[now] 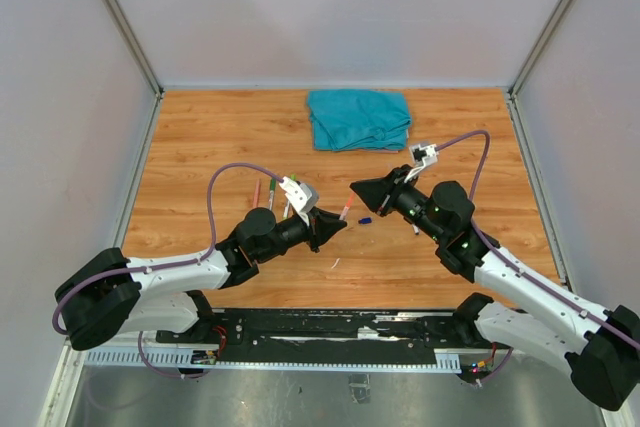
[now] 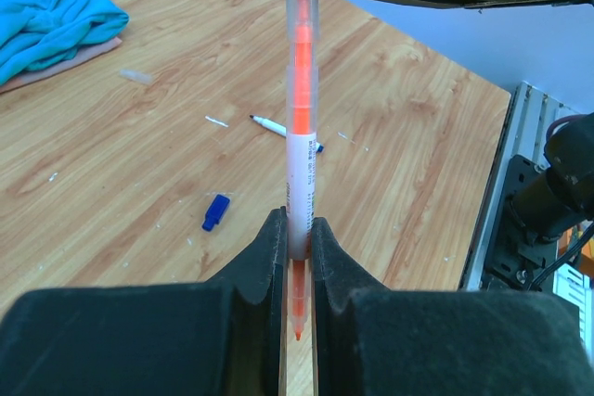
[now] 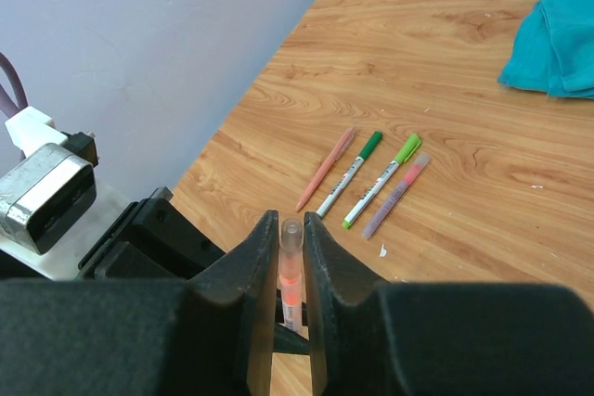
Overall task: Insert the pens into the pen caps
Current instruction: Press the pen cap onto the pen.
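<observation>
Pinching one orange pen between them, the left hand and the right hand each close tightly on one end.

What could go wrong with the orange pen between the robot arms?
The left end effector and right end effector both pinch the thin orange marker pen. Uneven pulling may bend or drop it. The small blue plastic cap lies loose on the table; a falling pen could knock it away.
</observation>
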